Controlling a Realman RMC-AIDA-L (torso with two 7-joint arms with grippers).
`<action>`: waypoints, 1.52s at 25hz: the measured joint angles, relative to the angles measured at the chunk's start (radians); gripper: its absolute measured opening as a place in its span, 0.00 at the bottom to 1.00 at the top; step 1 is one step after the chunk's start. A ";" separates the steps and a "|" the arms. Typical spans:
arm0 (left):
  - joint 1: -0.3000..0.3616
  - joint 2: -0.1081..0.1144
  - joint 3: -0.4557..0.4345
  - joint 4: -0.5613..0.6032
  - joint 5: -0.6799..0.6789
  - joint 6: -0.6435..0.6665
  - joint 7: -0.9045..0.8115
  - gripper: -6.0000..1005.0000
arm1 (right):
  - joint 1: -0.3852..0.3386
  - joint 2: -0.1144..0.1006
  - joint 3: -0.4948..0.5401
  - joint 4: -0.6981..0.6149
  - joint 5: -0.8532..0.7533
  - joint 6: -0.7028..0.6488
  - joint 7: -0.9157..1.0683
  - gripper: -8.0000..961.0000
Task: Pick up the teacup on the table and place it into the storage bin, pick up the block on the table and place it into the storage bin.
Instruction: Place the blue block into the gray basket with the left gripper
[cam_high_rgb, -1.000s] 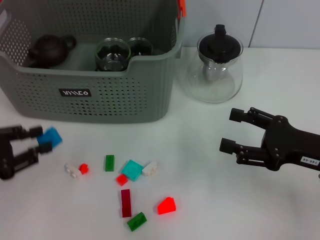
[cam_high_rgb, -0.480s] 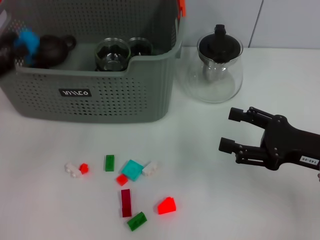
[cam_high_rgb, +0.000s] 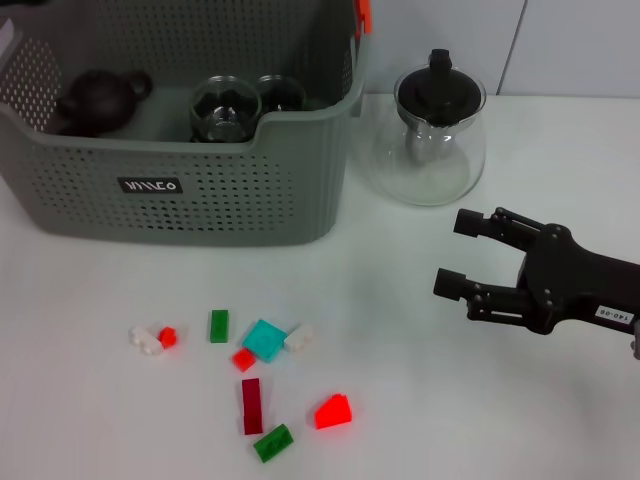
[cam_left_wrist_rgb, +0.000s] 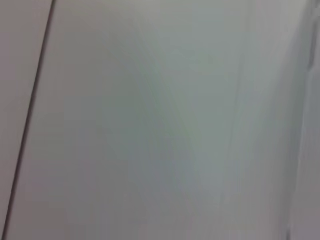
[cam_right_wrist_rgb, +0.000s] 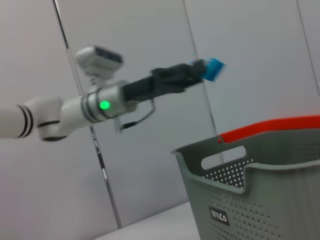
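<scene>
The grey-green storage bin (cam_high_rgb: 200, 205) stands at the back left of the white table (cam_high_rgb: 420, 400). Two glass teacups (cam_high_rgb: 226, 108) sit inside it. The left gripper (cam_right_wrist_rgb: 200, 71) is out of the head view. The right wrist view shows it high in the air beyond the storage bin (cam_right_wrist_rgb: 270, 200), shut on a blue block (cam_right_wrist_rgb: 215, 68). Several small blocks lie on the table in front of the bin, among them a teal block (cam_high_rgb: 265, 340) and a red block (cam_high_rgb: 333, 411). My right gripper (cam_high_rgb: 452, 252) hovers open and empty over the table's right side.
A dark teapot (cam_high_rgb: 98, 98) rests in the bin's left part. A glass teapot (cam_high_rgb: 438, 125) with a black lid stands on the table right of the bin, behind the right gripper. The bin has an orange handle (cam_high_rgb: 364, 14).
The left gripper lifted the blue block from the table's left edge, passed over the bin and rose out of the head view. The right gripper shifted only slightly.
</scene>
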 joint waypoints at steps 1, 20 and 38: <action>0.000 0.000 0.000 0.000 0.000 0.000 0.000 0.40 | 0.000 0.001 0.001 0.000 0.000 0.001 -0.001 0.98; -0.068 -0.059 0.678 -0.015 0.297 -0.734 -0.315 0.47 | -0.001 0.003 0.011 -0.001 0.001 0.000 -0.002 0.98; 0.056 -0.064 0.449 0.056 -0.193 -0.375 -0.164 0.59 | -0.002 0.003 0.011 0.000 0.001 -0.005 -0.001 0.98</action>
